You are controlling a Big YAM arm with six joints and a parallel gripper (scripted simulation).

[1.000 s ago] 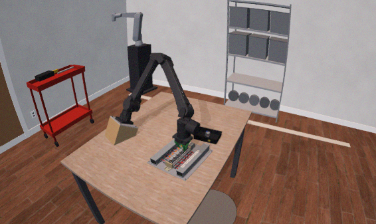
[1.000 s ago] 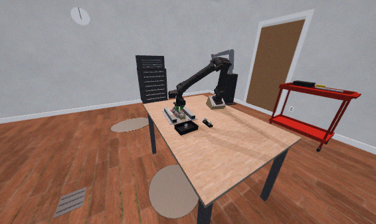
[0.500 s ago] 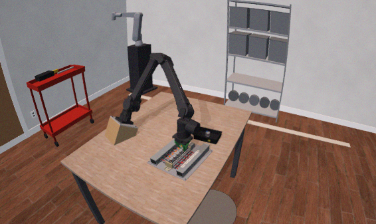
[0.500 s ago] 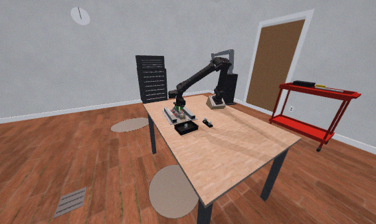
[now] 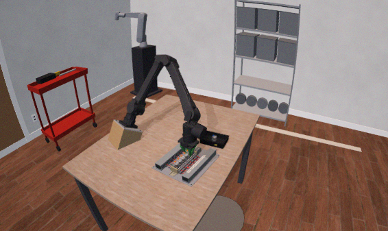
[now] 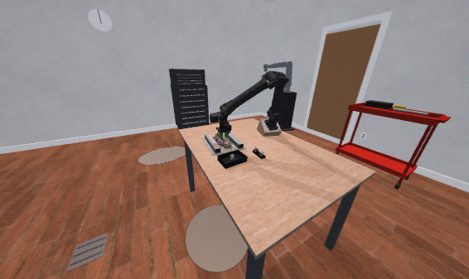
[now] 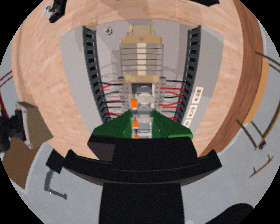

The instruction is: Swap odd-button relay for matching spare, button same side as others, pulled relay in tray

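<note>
The grey relay panel (image 5: pixel 186 161) lies on the table with a row of relays (image 7: pixel 143 63) between two dark wiring ducts. My gripper (image 5: pixel 188 149) stands straight down over the near end of that row. Its green fingers are shut on a relay with an orange button (image 7: pixel 135 104), which sits in line with the row. How deep the relay sits in its socket is hidden by the fingers.
A small black spare stand (image 6: pixel 258 152) lies on the table right of the tray, also seen in the wrist view (image 7: pixel 58 3). The arm's tan base wedge (image 5: pixel 124 136) sits at the table's far left. A red cart (image 5: pixel 62 105) and a shelf (image 5: pixel 265 60) stand off the table.
</note>
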